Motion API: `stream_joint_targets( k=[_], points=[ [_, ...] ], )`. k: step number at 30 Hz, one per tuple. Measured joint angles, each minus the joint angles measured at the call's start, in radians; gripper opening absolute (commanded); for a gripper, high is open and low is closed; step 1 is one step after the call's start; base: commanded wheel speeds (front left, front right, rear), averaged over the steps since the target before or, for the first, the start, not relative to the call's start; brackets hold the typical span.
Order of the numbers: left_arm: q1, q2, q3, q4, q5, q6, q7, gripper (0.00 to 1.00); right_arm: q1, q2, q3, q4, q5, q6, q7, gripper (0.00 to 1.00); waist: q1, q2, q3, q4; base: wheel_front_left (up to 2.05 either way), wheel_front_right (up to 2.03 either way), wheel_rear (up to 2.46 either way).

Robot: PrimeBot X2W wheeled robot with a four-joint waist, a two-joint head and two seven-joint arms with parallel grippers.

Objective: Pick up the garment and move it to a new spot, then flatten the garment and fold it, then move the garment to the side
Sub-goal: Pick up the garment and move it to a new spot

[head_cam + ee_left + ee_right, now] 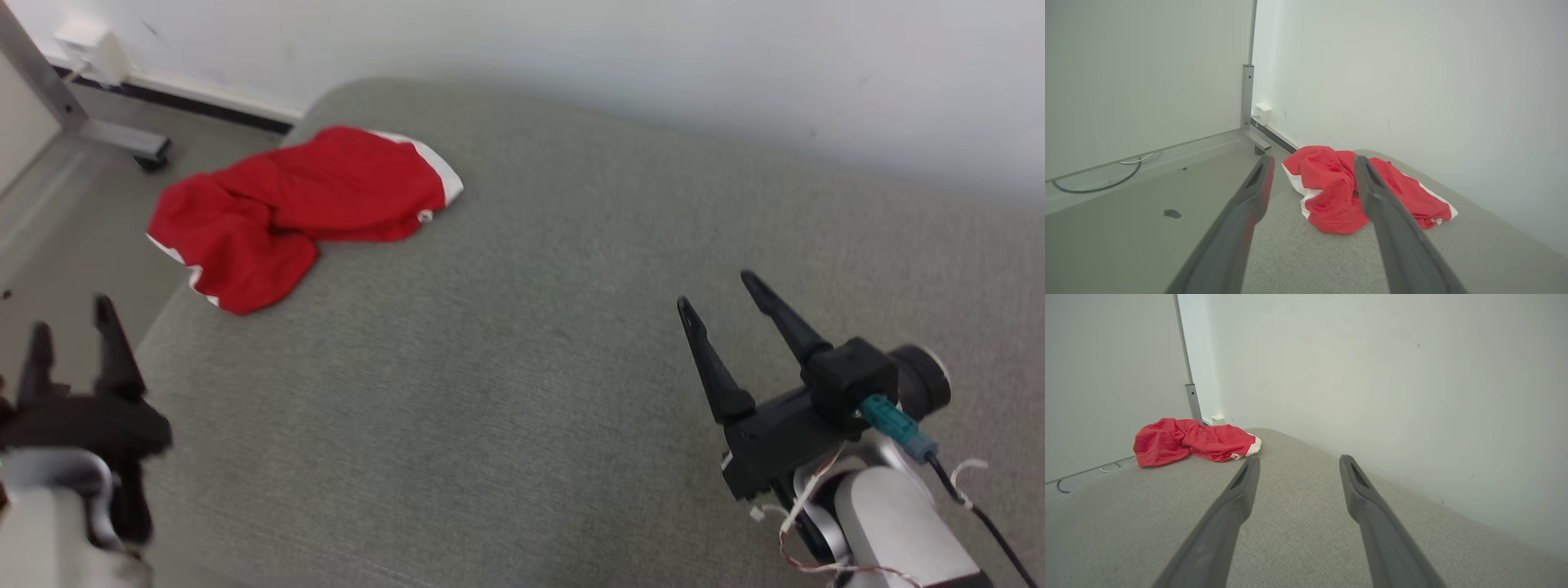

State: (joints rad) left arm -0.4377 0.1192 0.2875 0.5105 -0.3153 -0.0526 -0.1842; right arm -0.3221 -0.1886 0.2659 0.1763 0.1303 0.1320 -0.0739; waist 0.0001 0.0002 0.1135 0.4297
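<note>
**Head view.** The red garment (302, 208), trimmed in white, lies crumpled at the far left corner of the grey cushion (522, 351). One lobe reaches the cushion's rounded left edge, above the floor (73, 220). The left gripper (69, 322) hovers at the lower left, beside that edge and somewhat blurred, with its jaws apart and empty. The right gripper (718, 298) hangs over the right half of the cushion, jaws spread wide and holding nothing, well apart from the garment.

**Left wrist view.** The garment sits ahead, partly between the two spread fingers and reaching past the right one, near but not touched. Its near part is bunched in several layers, with white hem showing at both sides.

**Right wrist view.** The garment lies far off to the left, at the cushion's corner. Bare cushion lies ahead of the jaws.

**Assessment.** The pick-up appears not yet begun. Hazards noted:
- **Pushed off the edge:** a glancing push from the left fingers could slide the cloth onto the floor.
- **Partial grip:** a pinch on the topmost fold alone would likely lift one layer, leaving the rest trailing and prone to slip.
- **Snagged cushion:** jaws driven too deep could catch the cushion's weave.
- **Crowded arms:** the right arm faces a long reach, and both arms could crowd each other at that corner.
</note>
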Motion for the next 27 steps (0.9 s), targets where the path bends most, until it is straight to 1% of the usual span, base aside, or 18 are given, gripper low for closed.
stream_joint_targets(
  k=[5,7,11,13,16,19,24,26,27],
  points=[
    [-0.184,0.059,0.064,0.088,-0.089,0.001,0.057,1.00,-0.074,-0.016,0.035,-0.068,0.000,0.000,0.021,1.00,0.0001,0.0001,0.119,-0.045,0.00,0.00,0.00],
    [-0.246,0.091,0.082,0.118,-0.118,-0.001,0.096,1.00,-0.100,-0.022,0.036,-0.095,-0.001,0.000,0.029,1.00,0.0001,0.0002,0.172,-0.068,0.00,0.00,0.00],
    [-0.341,0.126,0.124,0.175,-0.192,-0.006,0.188,1.00,-0.126,-0.028,0.030,-0.137,-0.009,0.000,0.033,1.00,0.0003,0.0003,0.274,-0.114,0.00,0.00,0.00],
    [-0.374,0.148,0.149,0.201,-0.227,0.003,0.229,1.00,-0.131,-0.029,0.026,-0.159,-0.011,0.000,0.034,1.00,0.0003,0.0002,0.322,-0.137,0.00,0.00,0.00],
    [-0.411,0.172,0.197,0.237,-0.281,0.027,0.294,1.00,-0.132,-0.028,0.019,-0.187,-0.018,0.000,0.034,1.00,0.0002,0.0002,0.388,-0.172,0.00,0.00,0.00],
    [-0.448,0.180,0.262,0.264,-0.360,0.059,0.349,1.00,-0.129,-0.026,0.004,-0.217,-0.021,0.000,0.032,1.00,0.0002,0.0003,0.446,-0.209,0.00,0.00,0.00],
    [-0.467,0.211,0.294,0.284,-0.382,0.117,0.406,1.00,-0.104,-0.025,-0.007,-0.262,-0.027,0.000,0.038,1.00,0.0000,0.0001,0.520,-0.272,0.00,0.00,0.00],
    [-0.470,0.213,0.299,0.289,-0.395,0.126,0.429,1.00,-0.100,-0.022,-0.013,-0.277,-0.027,0.000,0.038,1.00,0.0000,0.0001,0.542,-0.297,0.00,0.00,0.00],
    [-0.471,0.222,0.300,0.287,-0.399,0.132,0.444,0.93,-0.100,-0.021,-0.017,-0.281,-0.028,0.000,0.037,1.00,-0.0001,0.0000,0.550,-0.308,0.00,0.00,0.00]
  ],
)
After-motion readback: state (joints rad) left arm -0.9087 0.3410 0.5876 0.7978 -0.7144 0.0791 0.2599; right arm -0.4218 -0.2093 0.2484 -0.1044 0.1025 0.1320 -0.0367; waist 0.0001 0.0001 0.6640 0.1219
